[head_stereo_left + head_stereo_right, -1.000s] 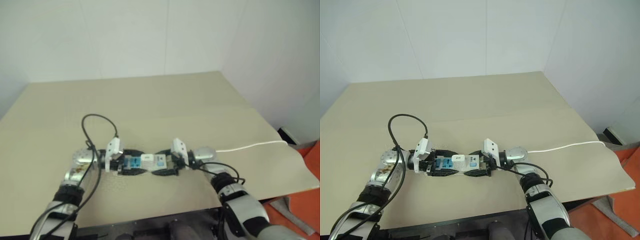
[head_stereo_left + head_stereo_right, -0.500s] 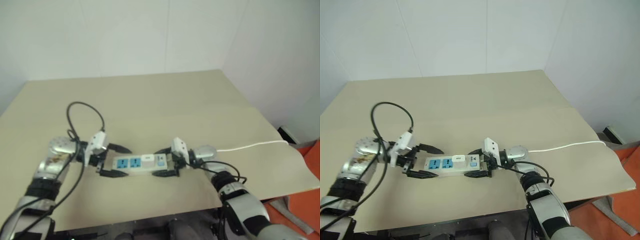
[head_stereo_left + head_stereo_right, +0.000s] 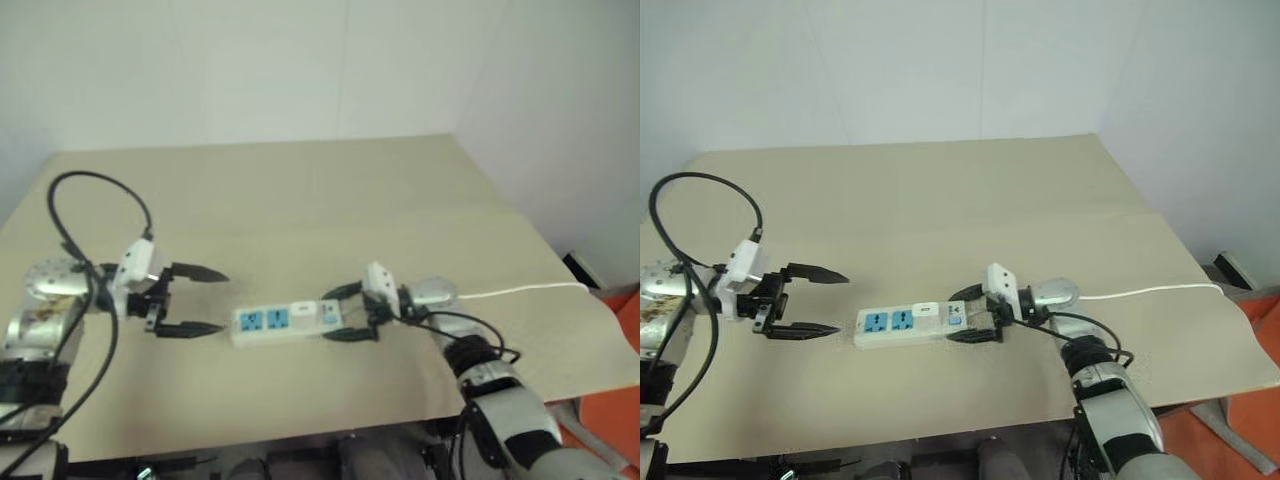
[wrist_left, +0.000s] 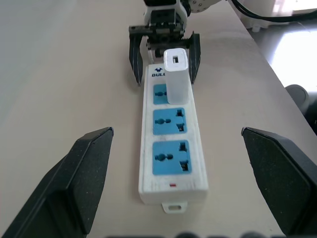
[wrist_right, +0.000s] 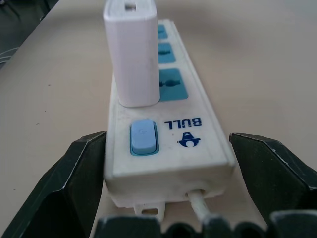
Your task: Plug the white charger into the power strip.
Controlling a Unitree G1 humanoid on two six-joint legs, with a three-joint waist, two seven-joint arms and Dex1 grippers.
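The power strip (image 3: 908, 326) lies flat on the tan table, its three blue sockets in a row. The white charger (image 4: 177, 82) stands upright in the socket nearest the switch end. My right gripper (image 3: 962, 317) is shut on that switch end, one finger (image 5: 74, 188) against each side of it. My left gripper (image 3: 840, 303) hovers open to the left of the strip's far end, apart from it, with nothing between its fingers (image 4: 84, 183).
A thin white cord (image 3: 520, 290) runs from the strip's switch end off the table's right edge. A black cable (image 3: 700, 190) loops above my left wrist. The table's front edge (image 3: 940, 430) is close below the strip. The orange floor (image 3: 610, 400) shows at the right.
My left gripper has drawn back leftward and upward from the strip and opened a little wider. The charger stays in its socket. The right gripper keeps hold of the switch end. The camera has shifted.
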